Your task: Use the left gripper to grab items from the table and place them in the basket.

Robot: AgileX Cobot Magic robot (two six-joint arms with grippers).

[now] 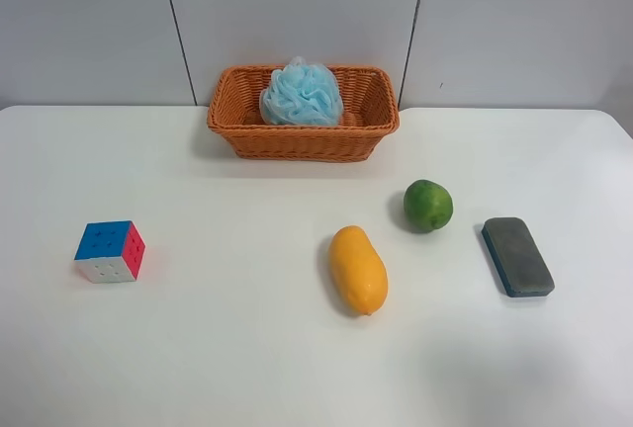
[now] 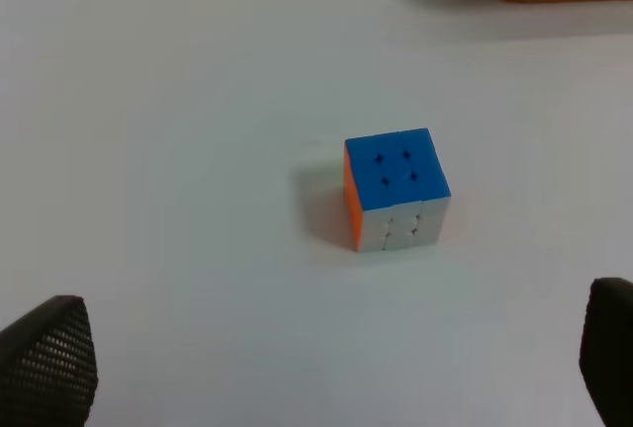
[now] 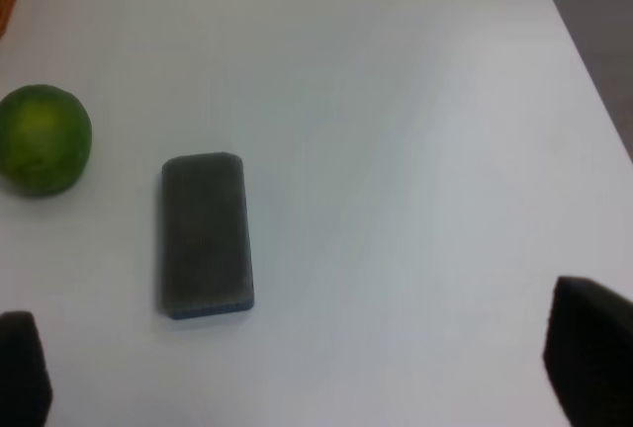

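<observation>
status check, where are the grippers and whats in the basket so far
Left gripper open, empty, above the puzzle cube. Right gripper open over the grey-blue block. Bath pouf in the basket. Cube's surroundings bare.

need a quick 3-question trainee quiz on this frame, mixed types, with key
1. True or false: the blue bath pouf sits inside the wicker basket.
2. Which item lies between the mango and the grey-blue block in the exterior high view? A) puzzle cube B) lime C) basket
3. Fill in: the left gripper is open above the ____.

Key: 1 true. 2 B, the lime. 3 puzzle cube.
</observation>
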